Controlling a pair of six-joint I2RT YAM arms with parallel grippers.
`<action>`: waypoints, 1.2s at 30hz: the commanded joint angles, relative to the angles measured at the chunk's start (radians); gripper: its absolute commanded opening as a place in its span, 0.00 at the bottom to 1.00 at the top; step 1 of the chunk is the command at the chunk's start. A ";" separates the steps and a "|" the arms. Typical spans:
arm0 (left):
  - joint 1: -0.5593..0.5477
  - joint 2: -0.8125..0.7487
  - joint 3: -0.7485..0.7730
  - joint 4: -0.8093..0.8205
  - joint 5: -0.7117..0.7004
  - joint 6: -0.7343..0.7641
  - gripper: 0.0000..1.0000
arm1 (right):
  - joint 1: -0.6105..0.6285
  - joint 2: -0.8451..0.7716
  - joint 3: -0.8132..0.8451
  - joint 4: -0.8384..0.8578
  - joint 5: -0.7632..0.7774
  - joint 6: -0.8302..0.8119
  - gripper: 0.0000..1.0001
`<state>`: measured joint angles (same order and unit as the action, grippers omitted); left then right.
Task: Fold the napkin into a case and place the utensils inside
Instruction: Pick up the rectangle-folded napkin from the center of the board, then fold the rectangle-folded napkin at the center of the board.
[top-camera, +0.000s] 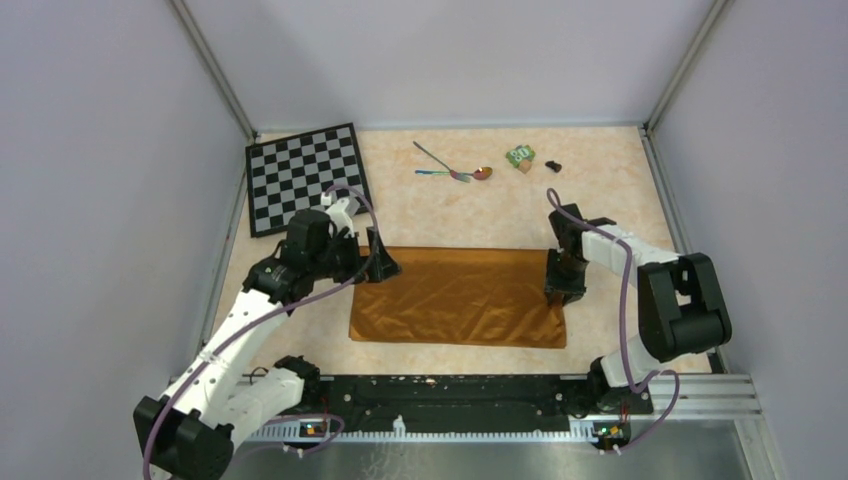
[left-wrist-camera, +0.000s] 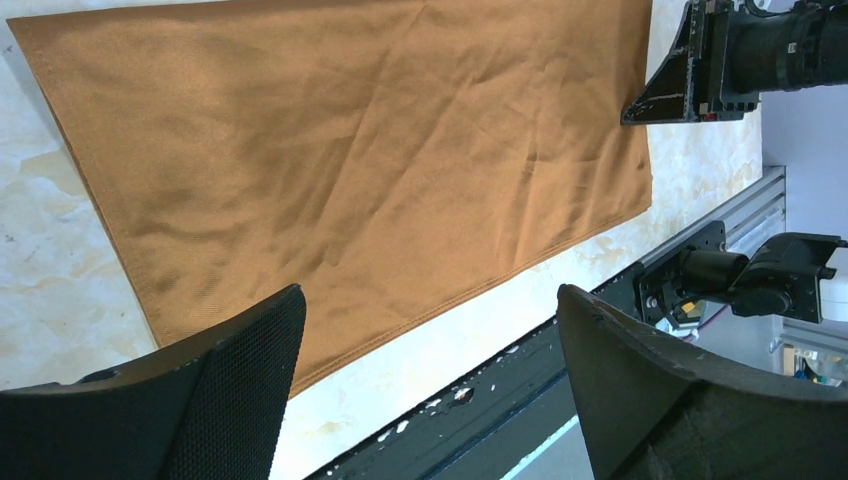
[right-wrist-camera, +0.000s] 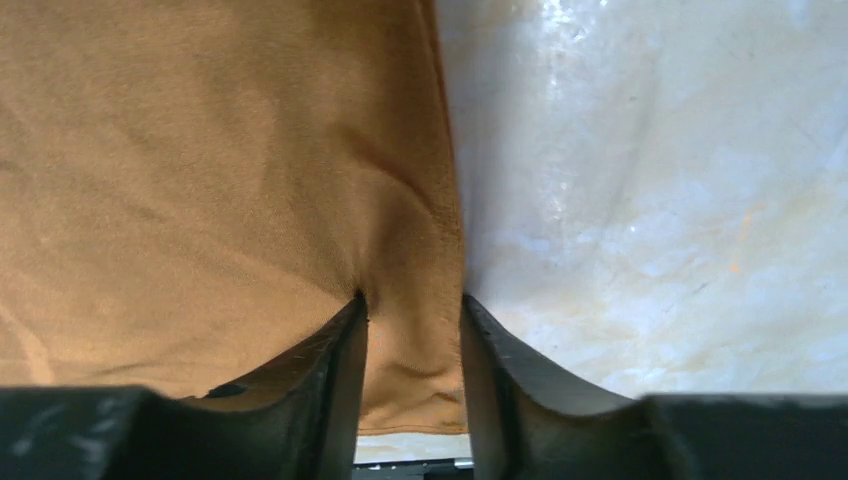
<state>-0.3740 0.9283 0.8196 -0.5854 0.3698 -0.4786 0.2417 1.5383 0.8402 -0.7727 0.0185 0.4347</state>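
— How does the napkin (top-camera: 458, 297) lie?
— Flat near my bases, long axis running left to right.
— Your claws?
— My right claw (right-wrist-camera: 412, 305) is closing on its right edge. My left claw (left-wrist-camera: 430, 290) gapes wide above its far left corner, holding nothing.
— Beyond?
— Marbled table (top-camera: 620, 190), utensils (top-camera: 455, 172) far off, chessboard (top-camera: 305, 180) far left, pale walls.
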 joint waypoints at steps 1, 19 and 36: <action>-0.001 -0.033 0.038 -0.007 0.008 0.018 0.99 | 0.023 0.041 -0.016 0.062 0.024 0.016 0.34; -0.002 -0.073 0.048 -0.002 0.016 -0.012 0.99 | 0.028 0.010 0.095 -0.048 0.230 -0.001 0.00; 0.001 -0.023 -0.112 0.113 -0.070 -0.145 0.99 | 0.283 0.043 0.369 -0.191 0.163 -0.143 0.00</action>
<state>-0.3740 0.8803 0.7738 -0.5522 0.3561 -0.5381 0.4175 1.5688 1.1156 -0.9436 0.2653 0.3340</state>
